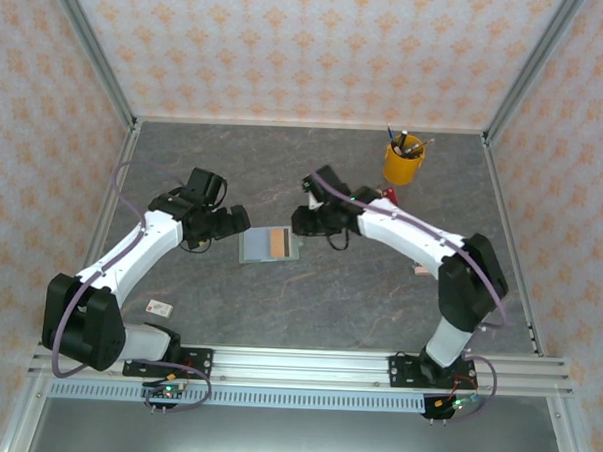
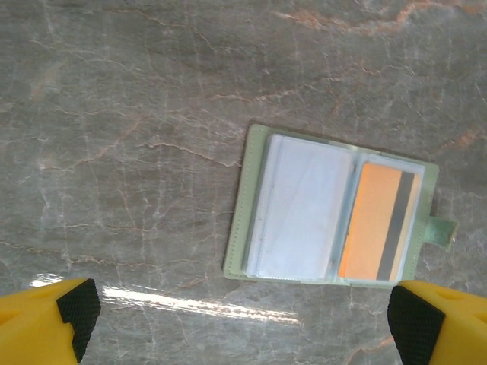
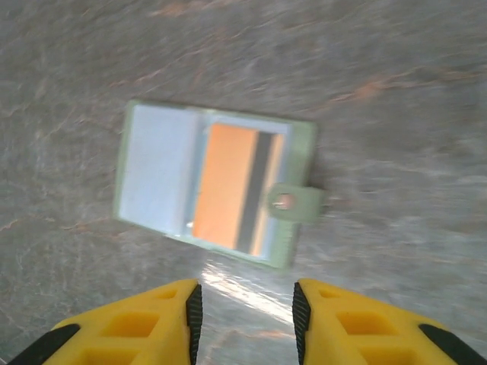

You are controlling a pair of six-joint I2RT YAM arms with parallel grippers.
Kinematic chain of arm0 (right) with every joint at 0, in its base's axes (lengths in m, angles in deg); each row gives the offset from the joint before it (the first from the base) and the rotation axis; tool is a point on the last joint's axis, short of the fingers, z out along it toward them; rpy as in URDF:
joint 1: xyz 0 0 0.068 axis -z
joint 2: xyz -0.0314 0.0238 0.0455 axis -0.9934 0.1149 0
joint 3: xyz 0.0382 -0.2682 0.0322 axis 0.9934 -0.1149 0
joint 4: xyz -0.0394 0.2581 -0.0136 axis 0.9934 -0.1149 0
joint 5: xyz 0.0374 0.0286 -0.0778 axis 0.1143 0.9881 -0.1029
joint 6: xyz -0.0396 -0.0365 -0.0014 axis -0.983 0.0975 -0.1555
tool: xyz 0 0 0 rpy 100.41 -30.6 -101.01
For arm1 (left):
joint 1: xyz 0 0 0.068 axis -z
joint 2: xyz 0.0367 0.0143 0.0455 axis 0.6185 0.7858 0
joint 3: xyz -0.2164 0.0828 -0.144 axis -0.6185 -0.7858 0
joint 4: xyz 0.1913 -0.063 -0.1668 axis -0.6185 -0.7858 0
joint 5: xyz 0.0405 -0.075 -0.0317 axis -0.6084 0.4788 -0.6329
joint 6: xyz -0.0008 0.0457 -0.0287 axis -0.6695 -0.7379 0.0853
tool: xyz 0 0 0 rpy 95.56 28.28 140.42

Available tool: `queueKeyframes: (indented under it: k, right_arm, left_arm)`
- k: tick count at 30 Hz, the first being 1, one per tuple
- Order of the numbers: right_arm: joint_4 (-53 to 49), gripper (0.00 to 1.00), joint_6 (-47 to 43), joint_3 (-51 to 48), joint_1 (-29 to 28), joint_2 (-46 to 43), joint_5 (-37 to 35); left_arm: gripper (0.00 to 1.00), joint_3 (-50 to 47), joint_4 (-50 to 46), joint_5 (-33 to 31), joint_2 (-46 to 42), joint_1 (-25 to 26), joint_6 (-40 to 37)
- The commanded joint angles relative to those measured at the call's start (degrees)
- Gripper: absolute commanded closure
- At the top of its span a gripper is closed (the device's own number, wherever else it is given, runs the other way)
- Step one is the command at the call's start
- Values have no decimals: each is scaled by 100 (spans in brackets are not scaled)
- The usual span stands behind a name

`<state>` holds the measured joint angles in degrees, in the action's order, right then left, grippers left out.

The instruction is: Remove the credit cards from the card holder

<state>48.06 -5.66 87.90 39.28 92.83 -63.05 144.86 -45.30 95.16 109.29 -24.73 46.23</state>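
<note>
Two grippers hang over the grey marble table (image 1: 379, 289) with the card holder (image 1: 271, 246) lying between them, opened flat, pocketed side up. Left gripper (image 1: 229, 223) is spread wide with nothing in it; the left wrist view has its yellow fingers (image 2: 53, 319) at the bottom corners with the holder (image 2: 300, 205) beyond them, untouched. Right gripper (image 1: 308, 221) has its jaws partly apart and empty, a clear gap between the pads (image 3: 194, 312), just short of the holder (image 3: 152, 163). One credit card (image 2: 373, 224) – orange with a dark stripe – sits in the pocket on the half nearer the right arm, beside the snap tab (image 3: 295, 203); the other half looks pale and bare. A yellow cup (image 1: 403, 162) of pens stands well away at the back right, and a small white card (image 1: 159, 308) lies near the left arm's base.
</note>
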Motion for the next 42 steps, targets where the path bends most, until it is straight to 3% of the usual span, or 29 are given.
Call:
queueKeyframes:
  k: [1,9,19,32,42]
  right_arm:
    - [349,63,537,393,-387,509,-569]
    - [50,63,1030,1404,-744,1610,-999]
    - [-862,65,1354,2268,-788,2531,-1633]
    - [-705,66,1421,1657,-398,2362,-1475]
    - [-499,72,1394,1280,-256,2290,-1165]
  left_arm:
    - [0,-55,-39,-438,-35,-159,396]
    - [0,-264,-77,-604,-297,-413,578]
    - [0,-273,132,-38,-248,-416,473]
    - [0,-280,588,888,41,-402,147]
    - [12,-272,1227,1626,548,-15,258]
